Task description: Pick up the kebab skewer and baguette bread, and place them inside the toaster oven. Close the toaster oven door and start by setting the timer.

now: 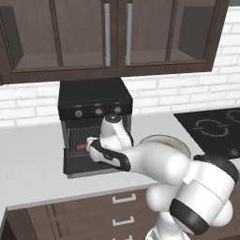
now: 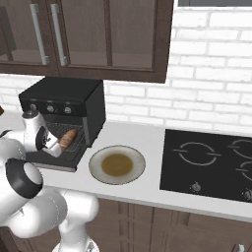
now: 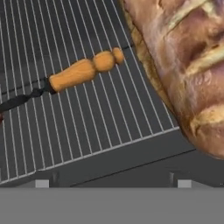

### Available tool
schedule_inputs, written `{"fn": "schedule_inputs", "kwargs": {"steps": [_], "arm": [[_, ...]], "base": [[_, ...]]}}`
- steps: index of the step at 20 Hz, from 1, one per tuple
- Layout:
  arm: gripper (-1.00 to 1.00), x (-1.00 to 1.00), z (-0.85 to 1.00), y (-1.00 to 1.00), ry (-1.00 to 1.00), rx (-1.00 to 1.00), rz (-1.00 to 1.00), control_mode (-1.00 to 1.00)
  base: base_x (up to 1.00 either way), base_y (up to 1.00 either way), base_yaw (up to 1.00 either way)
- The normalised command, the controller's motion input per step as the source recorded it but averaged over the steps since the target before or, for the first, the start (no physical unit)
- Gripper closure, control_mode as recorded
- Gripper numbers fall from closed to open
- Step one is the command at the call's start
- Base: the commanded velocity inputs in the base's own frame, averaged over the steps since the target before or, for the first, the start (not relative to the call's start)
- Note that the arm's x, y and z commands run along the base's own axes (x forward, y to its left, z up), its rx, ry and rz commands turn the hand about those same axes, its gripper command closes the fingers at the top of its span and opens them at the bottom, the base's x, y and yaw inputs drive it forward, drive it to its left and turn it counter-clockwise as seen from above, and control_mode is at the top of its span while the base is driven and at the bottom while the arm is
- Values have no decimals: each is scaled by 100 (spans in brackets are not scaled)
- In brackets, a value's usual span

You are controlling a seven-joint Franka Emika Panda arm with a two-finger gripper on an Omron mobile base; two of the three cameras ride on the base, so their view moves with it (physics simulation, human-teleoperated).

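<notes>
Inside the toaster oven [image 2: 64, 110], both foods lie on the wire rack [image 3: 87, 113]: the baguette bread [image 3: 188, 65] sits along one side with its long axis running front to back, one rounded end reaching out over the rack's front bar toward the dropped toaster oven door [image 2: 54, 160]. From the right base view the same loaf slants from the oven mouth back into the cavity. Beside it, apart from the crust, the kebab skewer [image 3: 83, 70] lies flat across the rack wires, roughly crosswise to the loaf; its orange handle end points toward the bread and its thin dark shaft runs away from it, cut off at the hand view's edge, so most of the threaded chunks are out of frame. In the left base view a small red-orange patch on the rack is all that shows of it. The gripper [image 1: 90, 146] hangs at the oven opening, above the door, but the hand's white body covers the fingers and I cannot tell whether they are spread or closed. A round plate [image 2: 116, 164] rests on the counter [image 2: 147, 142] just beside the oven, with the black cooktop [image 2: 211, 162] further along
</notes>
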Motion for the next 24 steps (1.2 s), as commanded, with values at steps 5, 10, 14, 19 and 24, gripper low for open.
{"fn": "schedule_inputs", "kwargs": {"steps": [5, 10, 14, 19, 24], "arm": [[-100, 23, -25, 4, 0, -2, 0, -100], [-100, 25, -18, 0, 0, -2, 0, -100], [-100, 14, 1, 0, -9, 0, 0, -100], [-100, 2, 26, 0, -8, 0, 0, -100], [-100, 24, 0, 0, -5, 0, 0, -100]], "base": [[0, 0, 0], [0, 0, 0], [0, 0, 0], [0, 0, 0], [0, 0, 0]]}}
